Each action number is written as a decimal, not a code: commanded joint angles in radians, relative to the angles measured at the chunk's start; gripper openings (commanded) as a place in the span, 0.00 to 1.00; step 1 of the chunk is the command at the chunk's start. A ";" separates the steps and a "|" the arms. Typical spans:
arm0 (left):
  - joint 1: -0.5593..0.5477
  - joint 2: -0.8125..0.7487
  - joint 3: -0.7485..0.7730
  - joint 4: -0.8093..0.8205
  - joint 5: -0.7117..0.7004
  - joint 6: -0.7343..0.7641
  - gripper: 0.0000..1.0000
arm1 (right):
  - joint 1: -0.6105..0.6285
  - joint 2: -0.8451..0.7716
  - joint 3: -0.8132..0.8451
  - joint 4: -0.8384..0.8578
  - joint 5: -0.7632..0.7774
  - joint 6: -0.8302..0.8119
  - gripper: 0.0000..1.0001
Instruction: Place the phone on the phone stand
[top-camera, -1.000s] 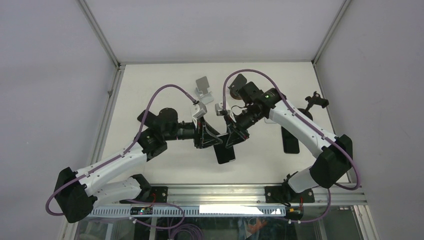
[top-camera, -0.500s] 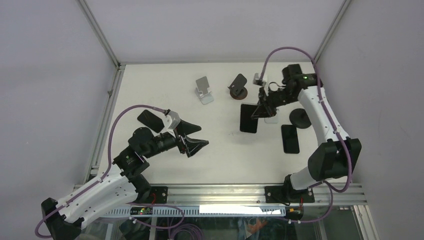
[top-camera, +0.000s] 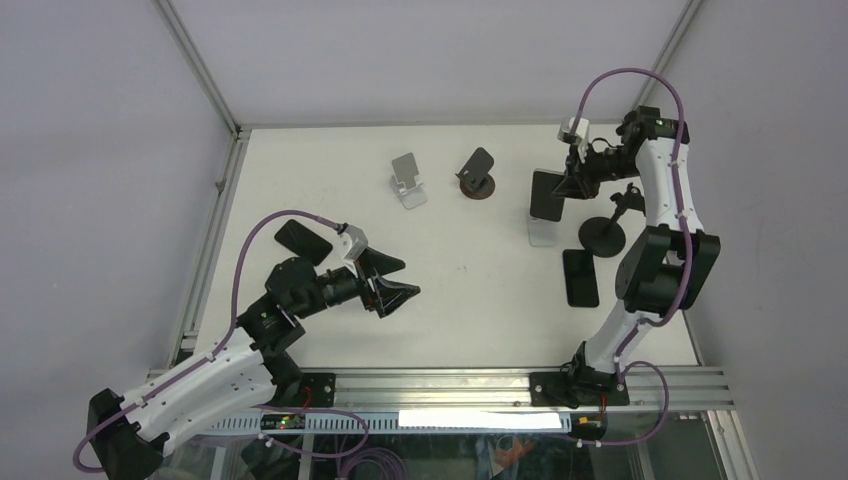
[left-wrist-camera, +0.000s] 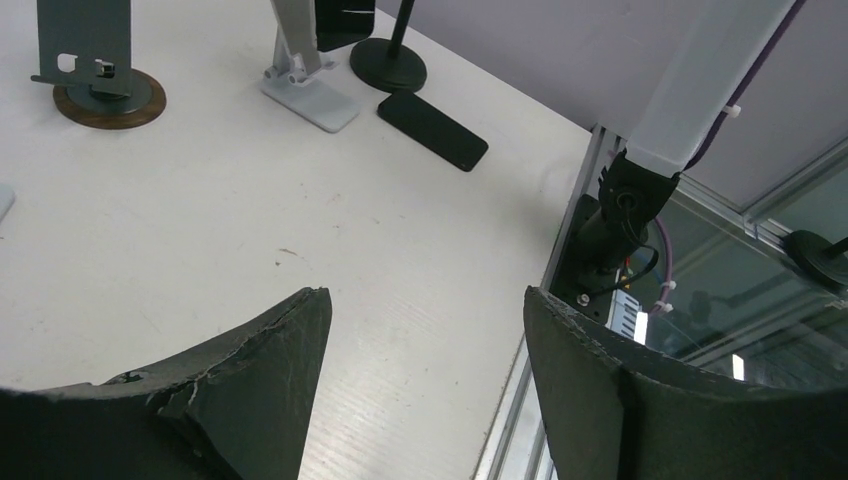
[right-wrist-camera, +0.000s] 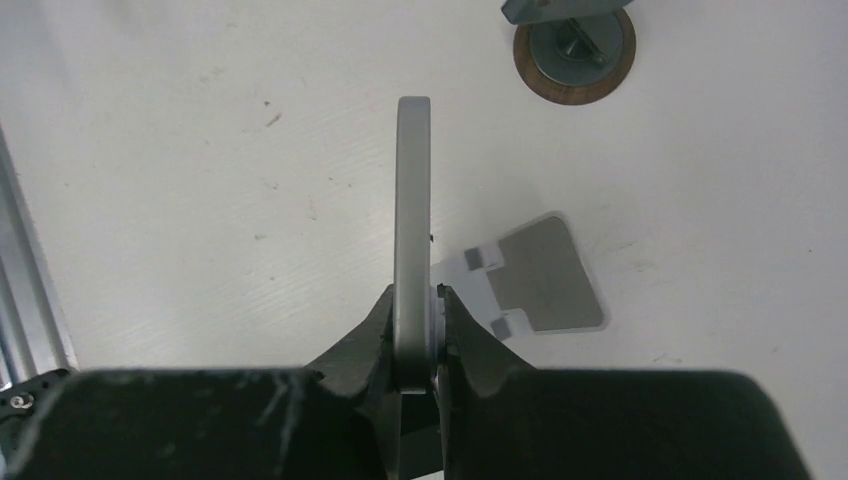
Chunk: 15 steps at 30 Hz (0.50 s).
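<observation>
right gripper (right-wrist-camera: 413, 302) is pinched shut on the side edge of the phone (right-wrist-camera: 412, 200), jaws pressed flat to its two faces, so the wrist view sees the slab edge-on and upright; that grip seems chosen to leave the bottom edge and back free to meet a cradle. in the top view the phone (top-camera: 546, 195) hangs in the air just off the 12 o'clock side of the silver stand (top-camera: 543, 235), not yet touching it, and the stand's plate (right-wrist-camera: 540, 275) lies at 4 o'clock of the jaws in the wrist view. by my reading the phone needs to tilt back and come down toward 6 o'clock. room is tight at 3 to 4 o'clock, where the black pole stand (top-camera: 603, 236) sits near, with a second phone (top-camera: 580, 277) flat at 5 o'clock; the 9 o'clock side is bare table (top-camera: 330, 170) up to the brown-based stand (top-camera: 477, 176). the table's right rail runs close at 3 o'clock, past the arm. left gripper (left-wrist-camera: 420, 310) is wide open and holds nothing, hovering well apart at 8 o'clock, out of the way.
</observation>
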 joint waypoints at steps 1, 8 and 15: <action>-0.004 0.009 -0.005 0.068 0.016 -0.013 0.72 | -0.021 0.097 0.131 -0.106 -0.013 -0.212 0.02; -0.004 -0.006 -0.019 0.074 0.016 -0.024 0.71 | -0.036 0.167 0.187 -0.097 -0.042 -0.267 0.06; -0.003 0.002 -0.021 0.089 0.018 -0.030 0.71 | -0.036 0.215 0.224 -0.105 -0.072 -0.315 0.11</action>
